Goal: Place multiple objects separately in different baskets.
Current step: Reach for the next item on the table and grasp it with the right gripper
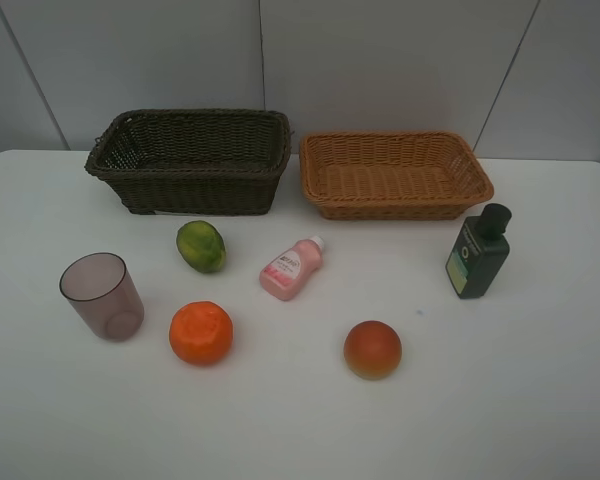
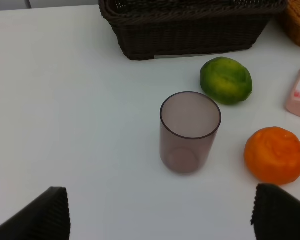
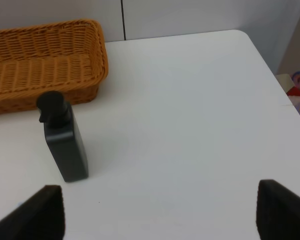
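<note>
At the front of the white table (image 1: 280,430) sits the red-orange peach-like fruit (image 1: 372,349), right of centre and well apart from everything else. To its left, a little further back, is the orange (image 1: 201,332), and left of that the translucent mauve cup (image 1: 103,296) stands upright with its mouth up. Behind the orange lies the green fruit (image 1: 200,245), near the front wall of the dark brown basket (image 1: 195,192). The small pink bottle (image 1: 292,268) lies on its side near the middle of the table, its white cap pointing back toward the tan basket. The dark green bottle (image 1: 478,252) with the black cap stands upright on the right, just in front of the near right corner of the tan basket (image 1: 395,208). The two baskets stand side by side along the back edge — their near corners are very close, though whether they touch cannot be told. All six objects rest on the table outside the baskets. Neither arm shows in the high view. In its wrist view the left gripper (image 2: 160,215) has its dark fingers (image 2: 45,217) spread wide with nothing between them, and the cup, green fruit and orange lie ahead of it. The right gripper (image 3: 160,215) is likewise spread wide and holds nothing — the dark green bottle and the tan basket lie beyond it.
</note>
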`<state>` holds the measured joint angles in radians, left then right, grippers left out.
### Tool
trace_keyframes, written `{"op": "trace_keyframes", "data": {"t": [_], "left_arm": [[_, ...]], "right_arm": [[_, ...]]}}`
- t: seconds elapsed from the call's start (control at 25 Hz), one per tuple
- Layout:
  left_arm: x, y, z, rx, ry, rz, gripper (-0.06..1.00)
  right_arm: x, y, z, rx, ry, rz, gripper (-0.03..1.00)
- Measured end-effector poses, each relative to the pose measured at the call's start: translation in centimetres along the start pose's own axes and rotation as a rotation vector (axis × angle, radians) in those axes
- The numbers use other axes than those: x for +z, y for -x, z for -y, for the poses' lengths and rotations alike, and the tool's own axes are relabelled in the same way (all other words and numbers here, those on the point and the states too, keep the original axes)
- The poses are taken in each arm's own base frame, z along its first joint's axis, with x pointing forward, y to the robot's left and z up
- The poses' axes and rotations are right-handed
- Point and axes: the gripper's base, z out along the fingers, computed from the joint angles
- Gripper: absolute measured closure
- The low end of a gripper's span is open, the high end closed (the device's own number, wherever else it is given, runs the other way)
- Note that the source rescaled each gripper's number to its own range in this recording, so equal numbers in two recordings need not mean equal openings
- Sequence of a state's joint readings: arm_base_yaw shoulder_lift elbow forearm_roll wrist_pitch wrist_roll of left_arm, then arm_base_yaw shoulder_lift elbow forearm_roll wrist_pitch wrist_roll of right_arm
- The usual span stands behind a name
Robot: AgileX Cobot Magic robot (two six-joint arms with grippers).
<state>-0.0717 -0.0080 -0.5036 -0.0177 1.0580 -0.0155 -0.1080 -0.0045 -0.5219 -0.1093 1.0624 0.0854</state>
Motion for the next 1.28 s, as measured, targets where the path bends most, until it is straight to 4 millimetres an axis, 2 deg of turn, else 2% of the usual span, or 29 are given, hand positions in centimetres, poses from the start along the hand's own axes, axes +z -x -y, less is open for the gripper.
{"op": "trace_keyframes", "data": {"t": [1.28], "left_arm": [[0.00, 0.00, 0.00, 0.000, 0.000, 0.000, 0.01]], "right_arm": [[0.00, 0.00, 0.00, 0.000, 0.000, 0.000, 0.24]]}}
